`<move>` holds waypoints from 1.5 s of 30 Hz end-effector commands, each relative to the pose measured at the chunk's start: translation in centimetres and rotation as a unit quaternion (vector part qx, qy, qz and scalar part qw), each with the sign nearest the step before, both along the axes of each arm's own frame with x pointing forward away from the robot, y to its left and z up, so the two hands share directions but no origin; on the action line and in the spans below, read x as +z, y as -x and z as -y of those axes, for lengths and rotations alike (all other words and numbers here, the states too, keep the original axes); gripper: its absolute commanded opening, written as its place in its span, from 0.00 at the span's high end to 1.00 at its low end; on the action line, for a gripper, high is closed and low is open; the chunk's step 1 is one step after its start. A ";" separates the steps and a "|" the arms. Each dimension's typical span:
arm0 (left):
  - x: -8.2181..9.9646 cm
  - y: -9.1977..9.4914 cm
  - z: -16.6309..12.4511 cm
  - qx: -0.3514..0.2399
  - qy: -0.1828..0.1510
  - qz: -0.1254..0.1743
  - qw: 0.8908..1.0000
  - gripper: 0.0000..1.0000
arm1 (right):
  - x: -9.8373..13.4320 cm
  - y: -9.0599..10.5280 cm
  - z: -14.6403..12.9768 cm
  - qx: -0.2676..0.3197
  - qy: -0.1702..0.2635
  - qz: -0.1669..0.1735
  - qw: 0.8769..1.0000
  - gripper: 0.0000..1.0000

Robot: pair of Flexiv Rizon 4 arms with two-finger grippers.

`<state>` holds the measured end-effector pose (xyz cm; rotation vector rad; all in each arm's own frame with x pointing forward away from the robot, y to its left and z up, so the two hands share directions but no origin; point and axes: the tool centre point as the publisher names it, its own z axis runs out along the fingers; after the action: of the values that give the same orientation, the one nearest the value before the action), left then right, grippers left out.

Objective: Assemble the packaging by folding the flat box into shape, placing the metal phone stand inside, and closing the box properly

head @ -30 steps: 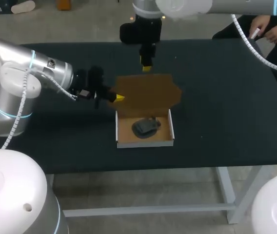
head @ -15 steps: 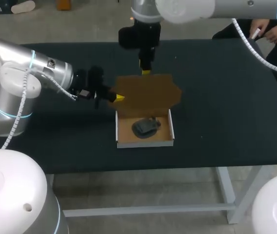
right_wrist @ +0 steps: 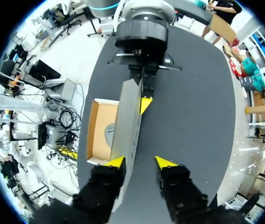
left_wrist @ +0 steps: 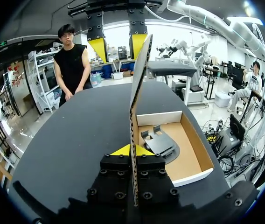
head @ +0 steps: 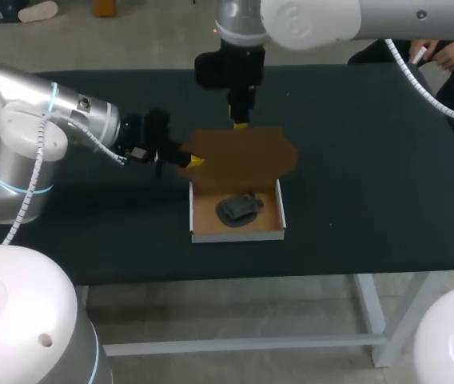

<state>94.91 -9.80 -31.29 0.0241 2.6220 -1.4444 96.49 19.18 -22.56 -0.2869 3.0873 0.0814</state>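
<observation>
Left claw [left_wrist: 132, 150] pinches upright brown cardboard lid [head: 243, 152], right claw [right_wrist: 141, 162] gapes open at lid's top edge; off-centre push cld buckle lid.

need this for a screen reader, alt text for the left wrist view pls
The left tool is clamped on the near edge of a cardboard box's lid, which stands upright edge-on. Beside it the open tray holds the metal phone stand; the right tool hangs open over the lid's far end.
</observation>
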 end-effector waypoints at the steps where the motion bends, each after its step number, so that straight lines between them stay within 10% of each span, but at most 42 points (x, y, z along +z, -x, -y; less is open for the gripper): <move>1: 0.0 -0.1 0.0 -0.001 0.000 0.000 1.000 1.00 | -0.1 0.6 0.2 -0.001 -0.001 0.005 1.000 0.58; 45: 0.0 -0.1 0.0 -0.001 0.000 0.000 1.000 1.00 | -2.0 1.5 -0.3 -0.021 -0.004 -0.041 0.999 0.56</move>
<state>94.88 -9.78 -31.41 0.0239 2.6215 -1.4434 94.80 19.22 -24.25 -0.2199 3.1651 0.1126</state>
